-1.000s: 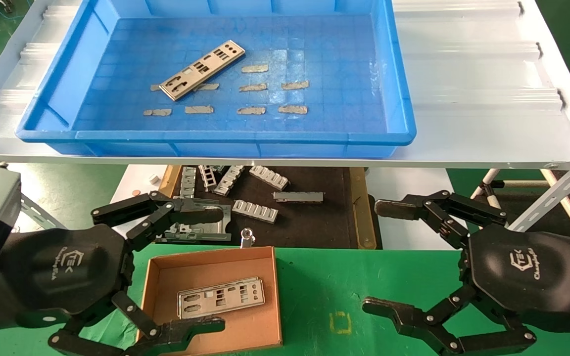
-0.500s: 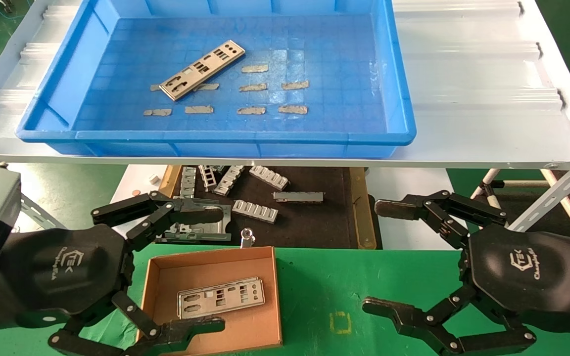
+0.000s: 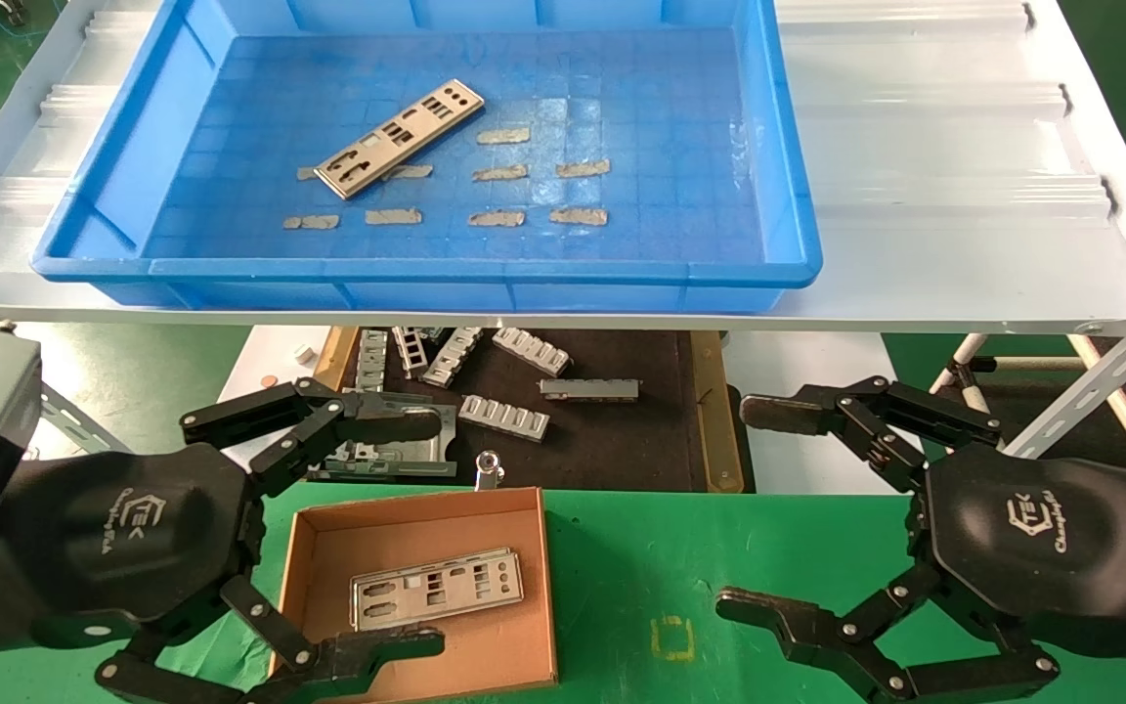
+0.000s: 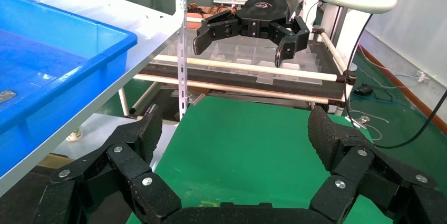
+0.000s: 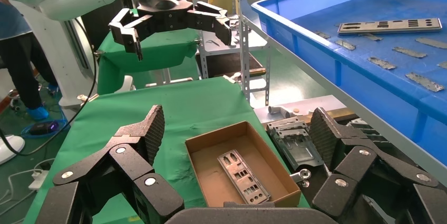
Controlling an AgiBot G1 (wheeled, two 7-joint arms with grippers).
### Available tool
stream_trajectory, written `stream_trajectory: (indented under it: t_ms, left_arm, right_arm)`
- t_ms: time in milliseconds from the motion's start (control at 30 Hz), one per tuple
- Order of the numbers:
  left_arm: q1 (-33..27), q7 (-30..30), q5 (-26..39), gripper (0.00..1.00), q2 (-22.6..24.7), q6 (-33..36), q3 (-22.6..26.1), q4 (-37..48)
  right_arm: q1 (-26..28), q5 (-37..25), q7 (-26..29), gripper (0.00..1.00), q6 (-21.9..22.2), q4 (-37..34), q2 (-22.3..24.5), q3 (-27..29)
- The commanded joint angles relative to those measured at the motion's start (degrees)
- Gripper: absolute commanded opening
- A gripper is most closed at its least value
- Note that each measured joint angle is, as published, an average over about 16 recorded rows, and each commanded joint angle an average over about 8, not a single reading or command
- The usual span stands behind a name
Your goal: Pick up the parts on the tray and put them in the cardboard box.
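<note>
A green-covered table (image 3: 739, 567) fills the near part of the head view, with a pale metal shelf (image 3: 954, 176) raised behind it and a green workshop floor beyond.

At the left, the left gripper (image 3: 377, 533) hovers low over the near left corner of the table, its jaws spread wide and holding nothing; one fingertip sits over the black mat (image 3: 612, 430), the other over the near edge of the cardboard box (image 3: 524, 587). That box rests on the green cloth just beside the gripper, and one silver part (image 3: 436, 587) lies flat on its floor, slightly slanted.

Behind the box, under the shelf, the black mat with its wooden edge carries several ribbed grey brackets (image 3: 504, 416) scattered at different angles.

Up on the shelf, the blue tray (image 3: 788, 196) takes up the left and middle. A second silver part (image 3: 399, 137) lies at a diagonal on the tray floor, toward its left half. Small beige tape scraps (image 3: 497, 218) lie in loose rows near it, mostly to its right and front, some touching its edge.

At the right, the right gripper (image 3: 754, 508) hangs over the green cloth, well apart from the box, with its jaws also spread wide and empty.
</note>
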Motion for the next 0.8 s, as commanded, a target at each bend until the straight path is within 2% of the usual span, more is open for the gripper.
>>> stream_trajectory:
  t_ms: [33,800]
  left_arm:
    - [0.00,0.00,0.00,1.00,0.00,0.00,0.00,0.00]
    - [0.00,0.00,0.00,1.00,0.00,0.00,0.00,0.00]
  right_arm:
    - [0.00,0.00,0.00,1.00,0.00,0.00,0.00,0.00]
    - [0.00,0.00,0.00,1.00,0.00,0.00,0.00,0.00]
